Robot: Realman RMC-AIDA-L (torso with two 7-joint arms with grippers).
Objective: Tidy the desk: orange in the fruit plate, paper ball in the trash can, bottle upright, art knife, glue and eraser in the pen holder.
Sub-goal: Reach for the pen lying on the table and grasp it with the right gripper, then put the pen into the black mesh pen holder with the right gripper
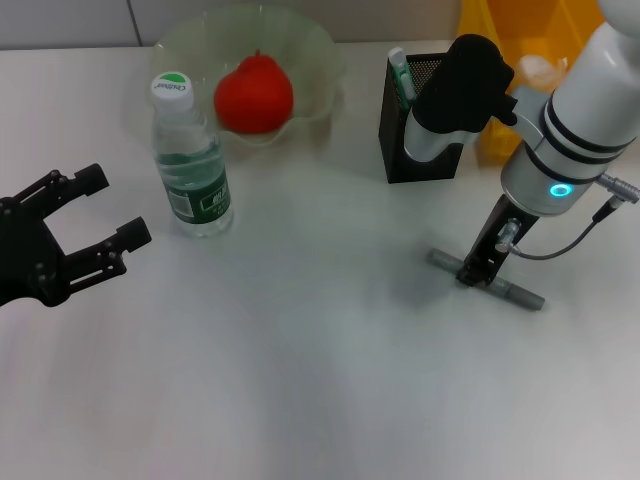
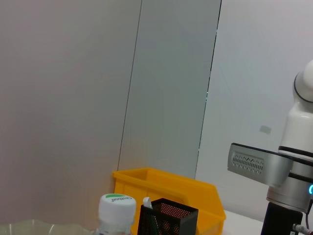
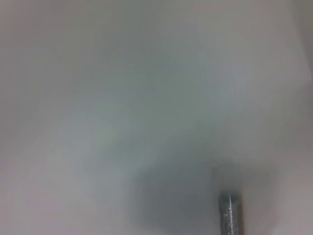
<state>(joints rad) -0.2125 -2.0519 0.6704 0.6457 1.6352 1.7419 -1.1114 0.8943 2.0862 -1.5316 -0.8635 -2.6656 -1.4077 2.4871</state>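
My right gripper reaches down to the table and is closing on the middle of the grey art knife, which lies flat; the knife's end shows in the right wrist view. The black mesh pen holder stands behind it with a white-and-green stick, probably the glue, inside. The orange rests in the pale-green fruit plate. The bottle stands upright. My left gripper hangs open to the bottle's left, apart from it. A pale wad, likely the paper ball, sits in the yellow trash can. The eraser is out of view.
The left wrist view shows the bottle cap, the pen holder, the trash can and the right arm against a grey wall. My right forearm crosses in front of the pen holder and trash can.
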